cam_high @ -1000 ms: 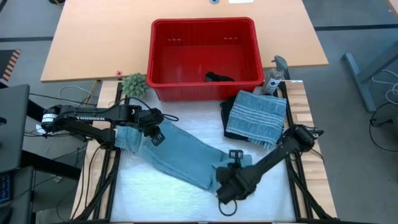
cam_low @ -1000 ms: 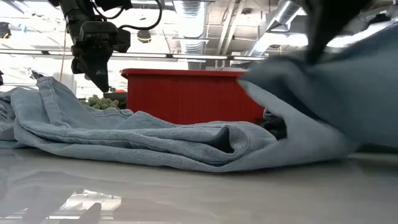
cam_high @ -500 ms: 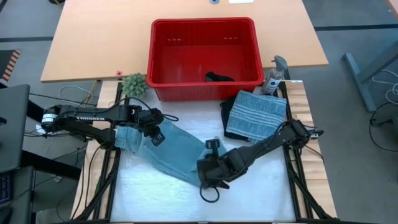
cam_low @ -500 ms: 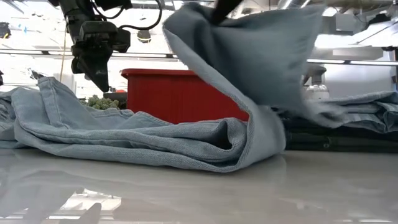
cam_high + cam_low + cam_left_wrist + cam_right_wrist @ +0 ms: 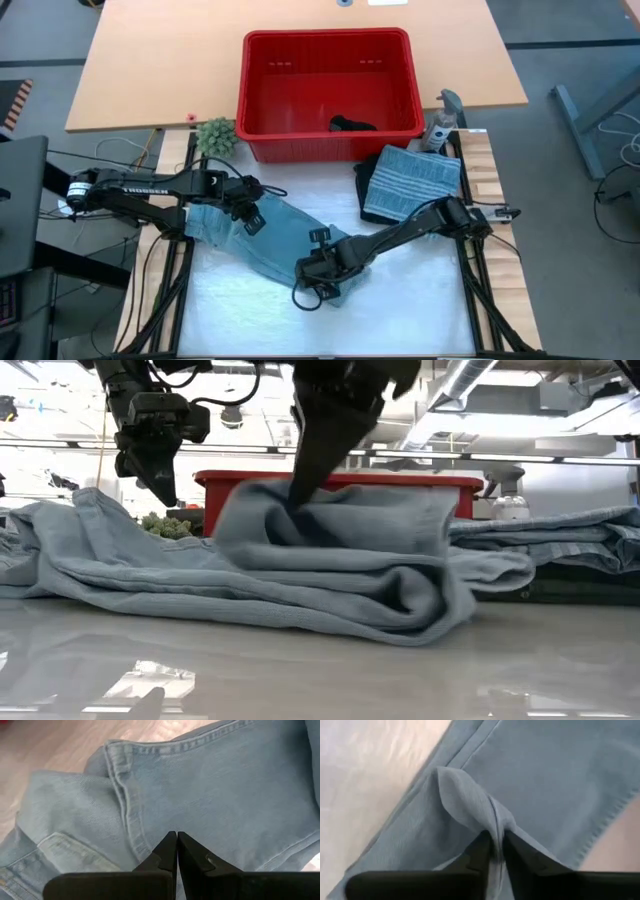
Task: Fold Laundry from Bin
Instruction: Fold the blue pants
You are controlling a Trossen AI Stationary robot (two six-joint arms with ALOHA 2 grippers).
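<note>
High view first: we see a small green plant (image 5: 215, 134) left of the red bin (image 5: 262, 133) and a spray bottle (image 5: 441, 122) at its right, with a folded striped cloth (image 5: 412, 184) on a dark garment just below. Inside the bin lies one black piece (image 5: 352, 125). The light blue jeans (image 5: 278, 243) sprawl at centre frame, one leg doubled over (creased, rumpled). Our right gripper (image 5: 322, 272) pinches a fold of denim; the left gripper (image 5: 249, 214), jaws together, hovers over a leg near its hem.
</note>
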